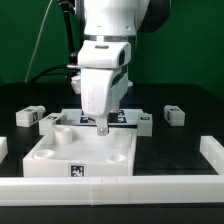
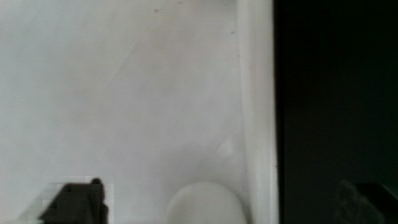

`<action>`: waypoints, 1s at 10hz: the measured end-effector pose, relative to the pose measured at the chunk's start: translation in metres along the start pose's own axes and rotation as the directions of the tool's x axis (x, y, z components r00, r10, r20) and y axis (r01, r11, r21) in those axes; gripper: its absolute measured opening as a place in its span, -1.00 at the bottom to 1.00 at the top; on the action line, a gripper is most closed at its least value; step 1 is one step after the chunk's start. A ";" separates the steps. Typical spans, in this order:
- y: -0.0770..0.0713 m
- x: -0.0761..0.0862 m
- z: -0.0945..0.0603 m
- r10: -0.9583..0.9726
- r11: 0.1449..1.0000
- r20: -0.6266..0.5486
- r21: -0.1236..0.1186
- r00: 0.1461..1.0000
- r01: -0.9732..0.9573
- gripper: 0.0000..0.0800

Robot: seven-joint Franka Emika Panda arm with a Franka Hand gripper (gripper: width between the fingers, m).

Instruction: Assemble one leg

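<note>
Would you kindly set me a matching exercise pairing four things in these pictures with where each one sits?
Things:
1 gripper
2 square tray
3 leg
4 long white rail

Places:
A at the exterior view's far left
B along the front of the scene
C in the centre, below the arm
D over the tray, pointing down

Pairs: 1-D, 2-C, 3-A, 4-B.
</note>
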State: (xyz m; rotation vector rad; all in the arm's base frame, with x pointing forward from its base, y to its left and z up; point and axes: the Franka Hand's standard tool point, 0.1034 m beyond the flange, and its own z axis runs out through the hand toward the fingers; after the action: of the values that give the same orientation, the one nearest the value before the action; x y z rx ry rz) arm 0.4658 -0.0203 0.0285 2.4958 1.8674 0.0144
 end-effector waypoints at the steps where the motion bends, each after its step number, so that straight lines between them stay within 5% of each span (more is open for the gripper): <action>1: -0.003 -0.002 0.007 0.003 1.000 0.002 0.012 1.000 -0.003 0.62; 6: -0.008 -0.002 0.016 0.006 1.000 0.003 0.026 1.000 -0.006 0.62; 7: -0.008 -0.002 0.016 0.007 1.000 0.003 0.028 1.000 -0.007 0.30; 8: -0.009 -0.002 0.017 0.007 1.000 0.003 0.028 1.000 -0.007 0.30; 10: -0.009 -0.002 0.017 0.007 1.000 0.004 0.029 1.000 -0.007 -0.39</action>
State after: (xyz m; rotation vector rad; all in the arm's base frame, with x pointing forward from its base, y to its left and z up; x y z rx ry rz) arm 0.4572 -0.0201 0.0113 2.5195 1.8709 -0.0167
